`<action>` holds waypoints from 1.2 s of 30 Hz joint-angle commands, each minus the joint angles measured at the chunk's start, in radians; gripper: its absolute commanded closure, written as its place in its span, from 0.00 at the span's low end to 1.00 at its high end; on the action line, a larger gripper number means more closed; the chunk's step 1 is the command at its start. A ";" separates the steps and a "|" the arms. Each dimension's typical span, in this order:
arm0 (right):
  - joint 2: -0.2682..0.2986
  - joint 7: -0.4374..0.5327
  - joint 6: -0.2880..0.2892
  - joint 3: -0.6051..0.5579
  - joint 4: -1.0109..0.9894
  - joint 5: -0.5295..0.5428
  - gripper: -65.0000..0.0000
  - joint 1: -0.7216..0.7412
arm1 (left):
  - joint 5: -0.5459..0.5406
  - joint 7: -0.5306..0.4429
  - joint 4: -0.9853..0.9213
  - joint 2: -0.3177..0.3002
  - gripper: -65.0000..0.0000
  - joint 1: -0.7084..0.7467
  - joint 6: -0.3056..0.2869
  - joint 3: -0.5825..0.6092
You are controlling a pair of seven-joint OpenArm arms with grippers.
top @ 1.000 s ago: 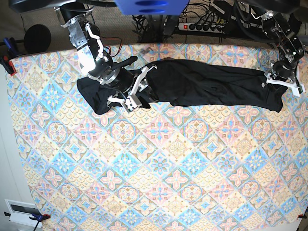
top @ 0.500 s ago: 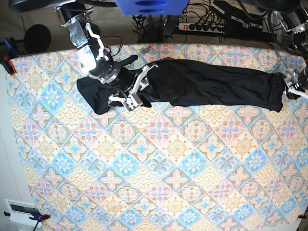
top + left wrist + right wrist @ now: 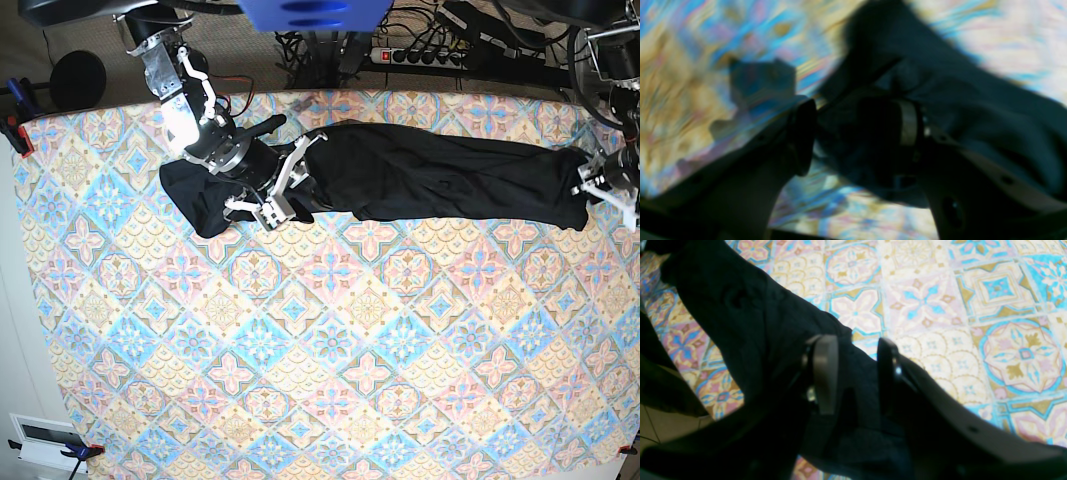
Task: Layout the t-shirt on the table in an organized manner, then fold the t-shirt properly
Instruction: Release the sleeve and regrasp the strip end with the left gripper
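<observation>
Black t-shirt (image 3: pixel 440 175) whole only from base

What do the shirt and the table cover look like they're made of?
The t-shirt: matte black soft knit, probably cotton; it bunches and creases without shine. The table cover: apparently printed cloth or vinyl, lying flat with a tile pattern; which of the two is unclear.

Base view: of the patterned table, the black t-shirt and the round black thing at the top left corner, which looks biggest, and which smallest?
Largest to smallest:
1. The table, filling most of the picture.
2. The t-shirt, stretched along the far edge.
3. The round black thing, off the table and farther away, so its true size is unsure.
</observation>
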 commanded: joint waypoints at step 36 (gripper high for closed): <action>0.002 0.024 0.003 0.002 0.024 0.010 0.70 0.015 | -0.017 0.008 0.020 0.093 0.95 -0.026 -0.197 0.145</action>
